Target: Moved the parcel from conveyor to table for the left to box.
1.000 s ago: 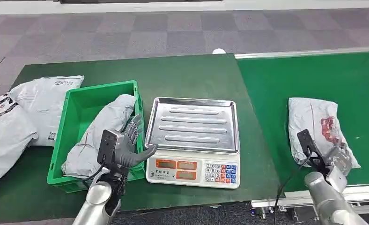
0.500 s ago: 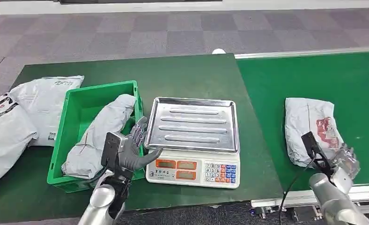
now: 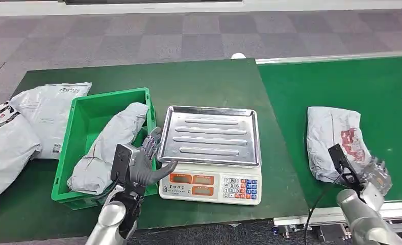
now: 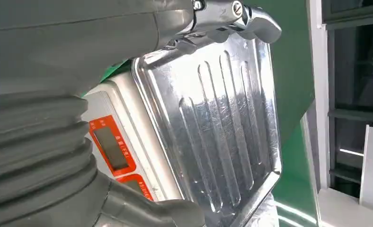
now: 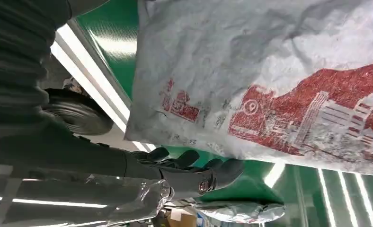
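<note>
The parcel (image 3: 336, 143) lies flat on the conveyor (image 3: 387, 97), right of the scale (image 3: 210, 148), its long axis running near to far. A soft, crinkled poly mailer, it looks light, limp and slick, so pinching a bunched near edge seems safer than its flat face. The right hand (image 3: 375, 176) hovers just beside its near right corner, empty, fingers apart; the left hand (image 3: 144, 163) waits empty and spread between green box (image 3: 81, 115) and scale

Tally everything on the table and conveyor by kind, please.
Grey parcels: 4 (one on the conveyor, one in the bin, two on the table's left end)
Green bin: 1
Weighing scale: 1
Total: 6
</note>
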You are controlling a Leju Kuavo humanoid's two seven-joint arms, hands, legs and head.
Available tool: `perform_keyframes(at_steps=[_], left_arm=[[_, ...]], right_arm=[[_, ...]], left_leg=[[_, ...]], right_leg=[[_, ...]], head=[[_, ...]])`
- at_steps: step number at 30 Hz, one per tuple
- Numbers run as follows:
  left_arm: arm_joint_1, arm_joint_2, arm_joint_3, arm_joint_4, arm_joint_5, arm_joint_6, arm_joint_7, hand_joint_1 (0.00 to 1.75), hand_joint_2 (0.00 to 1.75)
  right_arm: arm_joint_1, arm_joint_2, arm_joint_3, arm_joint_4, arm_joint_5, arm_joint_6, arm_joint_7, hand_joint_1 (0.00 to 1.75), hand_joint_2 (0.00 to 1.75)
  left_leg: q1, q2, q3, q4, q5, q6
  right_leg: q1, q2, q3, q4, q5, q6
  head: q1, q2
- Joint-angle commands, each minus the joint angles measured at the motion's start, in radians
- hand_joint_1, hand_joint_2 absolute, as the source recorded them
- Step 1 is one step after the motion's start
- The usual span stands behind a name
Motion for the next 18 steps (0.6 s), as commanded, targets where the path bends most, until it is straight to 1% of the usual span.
perform_keyframes(at_steps=[1,2,4,7,8,9,10,11,12,13,14,15,16,18], left_arm=[[-0.013,0.022,-0.034,0.043,0.0,-0.003,0.006,0.0,1.75],[-0.016,0.031,-0.04,0.043,-0.001,-0.004,0.006,0.0,1.75],[-0.018,0.036,-0.041,0.046,-0.002,-0.006,0.006,0.0,1.75],[-0.021,0.039,-0.047,0.05,-0.002,-0.008,0.006,0.0,1.75],[-0.02,0.037,-0.044,0.049,-0.006,-0.011,0.006,0.0,1.75],[-0.019,0.038,-0.046,0.047,-0.006,-0.011,0.006,0.0,1.75],[-0.02,0.038,-0.043,0.042,0.001,-0.006,-0.002,0.0,1.75],[-0.02,0.037,-0.041,0.042,0.006,-0.004,-0.004,0.0,1.75],[-0.021,0.038,-0.037,0.041,0.021,-0.001,-0.012,0.0,1.75],[-0.022,0.042,-0.039,0.041,0.025,-0.002,-0.013,0.0,1.75],[-0.026,0.051,-0.048,0.047,0.028,-0.003,-0.018,0.0,1.75],[-0.026,0.052,-0.048,0.049,0.029,-0.003,-0.019,0.0,1.75],[-0.013,0.068,-0.058,0.035,0.03,0.009,-0.024,0.0,1.75],[-0.003,0.074,-0.06,0.024,0.032,0.011,-0.025,0.0,1.75]], right_arm=[[-0.044,0.01,-0.045,0.061,0.001,0.001,0.001,0.0,1.75],[-0.048,0.009,-0.046,0.064,0.006,0.029,0.014,0.0,1.75],[-0.058,0.014,-0.053,0.063,-0.001,0.049,0.01,0.0,1.75],[-0.069,0.03,-0.09,0.065,-0.047,0.11,-0.021,0.0,1.75],[-0.07,0.035,-0.099,0.067,-0.036,0.118,-0.023,0.0,1.75],[-0.069,0.04,-0.109,0.071,-0.051,0.139,-0.035,0.0,1.75],[-0.063,0.051,-0.175,0.074,-0.136,0.223,-0.069,0.0,1.75],[-0.059,0.056,-0.204,0.077,-0.175,0.257,-0.088,0.0,1.75],[-0.052,0.06,-0.25,0.087,-0.242,0.34,-0.125,0.0,1.75],[-0.045,0.062,-0.264,0.097,-0.264,0.358,-0.135,0.0,1.75],[-0.027,0.079,-0.349,0.105,-0.376,0.465,-0.179,0.0,1.75],[-0.021,0.081,-0.35,0.108,-0.379,0.46,-0.187,1.75,1.75],[0.001,0.137,-0.401,0.106,-0.501,0.666,-0.307,1.75,1.75],[0.003,0.16,-0.376,0.105,-0.486,0.635,-0.317,1.75,1.75]], left_leg=[[-0.001,0.002,0.0,-0.001,0.001,0.001],[-0.001,0.003,0.0,-0.003,0.002,0.002],[-0.001,0.003,0.0,-0.002,0.001,0.002],[-0.001,0.005,0.0,-0.003,0.002,0.002],[-0.001,0.005,0.0,-0.002,0.002,0.002],[0.0,0.003,0.0,-0.001,0.001,0.001],[0.0,0.004,0.0,-0.002,0.002,0.002],[0.0,0.005,0.0,-0.004,0.003,0.002],[0.0,0.005,0.0,-0.005,0.003,0.003],[0.0,0.003,0.0,-0.003,0.002,0.002],[0.0,0.002,0.001,-0.002,0.001,0.001],[0.0,0.003,0.001,-0.004,0.002,0.002],[0.001,0.002,0.002,-0.005,0.003,0.002],[0.002,0.004,0.003,-0.004,0.001,0.001]], right_leg=[[0.0,0.001,-0.001,-0.001,0.001,-0.002],[0.0,0.001,-0.001,-0.003,0.002,-0.002],[0.0,0.002,-0.001,-0.002,0.002,-0.002],[0.0,0.002,-0.002,-0.002,0.003,-0.003],[0.0,0.003,-0.001,-0.002,0.002,-0.002],[0.0,0.002,0.0,-0.001,0.001,-0.001],[0.0,0.002,-0.001,-0.002,0.002,-0.002],[0.0,0.002,-0.001,-0.004,0.004,-0.003],[0.001,0.002,0.0,-0.005,0.004,-0.003],[0.001,0.001,0.0,-0.003,0.002,-0.002],[0.001,0.0,0.001,-0.002,0.001,-0.002],[0.001,0.001,0.001,-0.004,0.002,-0.002],[0.002,-0.001,0.002,-0.006,0.003,-0.003],[0.002,0.002,0.003,-0.005,0.002,-0.003]], head=[[0.0,0.0],[0.0,0.0],[0.0,0.0],[0.0,0.0],[0.0,0.0],[0.0,0.0],[0.0,0.0],[0.0,0.0],[0.0,0.0],[0.0,0.0],[0.0,0.0],[0.0,0.0],[0.0,0.0],[0.0,0.0]])
